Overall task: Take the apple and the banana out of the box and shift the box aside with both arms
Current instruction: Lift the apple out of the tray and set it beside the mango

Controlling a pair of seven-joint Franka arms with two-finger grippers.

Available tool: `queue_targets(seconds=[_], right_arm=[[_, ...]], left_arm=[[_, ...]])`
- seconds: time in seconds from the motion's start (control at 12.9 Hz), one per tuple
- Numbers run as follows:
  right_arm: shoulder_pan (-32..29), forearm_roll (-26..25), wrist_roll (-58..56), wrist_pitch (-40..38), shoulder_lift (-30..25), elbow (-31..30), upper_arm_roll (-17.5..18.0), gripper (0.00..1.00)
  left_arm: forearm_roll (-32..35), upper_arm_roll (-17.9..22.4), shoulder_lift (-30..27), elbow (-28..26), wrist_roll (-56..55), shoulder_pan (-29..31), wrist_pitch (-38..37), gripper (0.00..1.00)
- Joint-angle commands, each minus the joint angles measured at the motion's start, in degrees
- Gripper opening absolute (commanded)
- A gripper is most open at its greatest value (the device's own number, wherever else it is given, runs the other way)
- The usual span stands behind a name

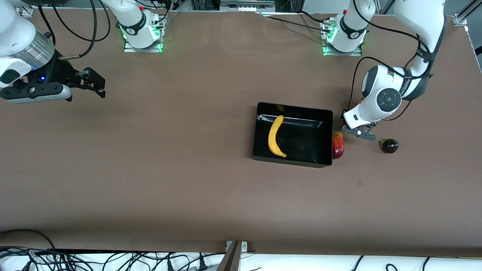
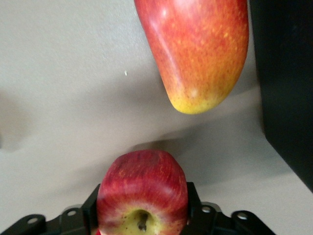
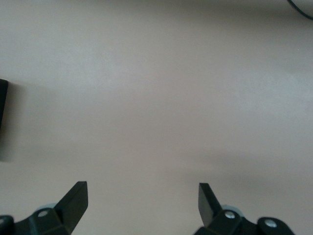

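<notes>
The black box (image 1: 293,162) sits mid-table with the yellow banana (image 1: 275,136) lying in it. The red-yellow mango (image 1: 337,145) lies on the table against the box's wall toward the left arm's end; it also shows in the left wrist view (image 2: 195,54). The dark purple fruit (image 1: 389,145) lies on the table beside the mango. My left gripper (image 2: 142,208) is opening around the red-yellow apple (image 2: 142,193), low beside the mango and the box; in the front view the gripper (image 1: 346,118) is mostly hidden under its wrist. My right gripper (image 1: 96,84) is open and empty. The pomegranate is not in view.
The box's black wall (image 2: 288,88) stands close beside the mango and the apple. The right arm waits over bare table at its own end, fingers (image 3: 76,198) wide apart. Cables lie along the table's front edge (image 1: 113,259).
</notes>
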Motion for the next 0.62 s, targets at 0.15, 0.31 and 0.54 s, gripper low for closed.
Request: queue_targets(seconds=[0.15, 0.31, 0.54], right_arm=[[0.23, -0.99, 0.1, 0.02, 0.17, 0.67, -0.01, 1.0], [0.23, -0.99, 0.1, 0.02, 0.17, 0.67, -0.01, 1.0], [0.23, -0.99, 0.1, 0.02, 0.17, 0.67, -0.01, 1.0]], left_arm=[[-0.19, -0.17, -3.45, 1.16, 0.2, -0.23, -0.42, 1.0], [-0.37, -0.69, -5.66, 6.06, -0.24, -0.84, -6.8, 1.0], [-3.43, -3.59, -5.23, 19.94, -6.63, -2.94, -23.14, 1.0]])
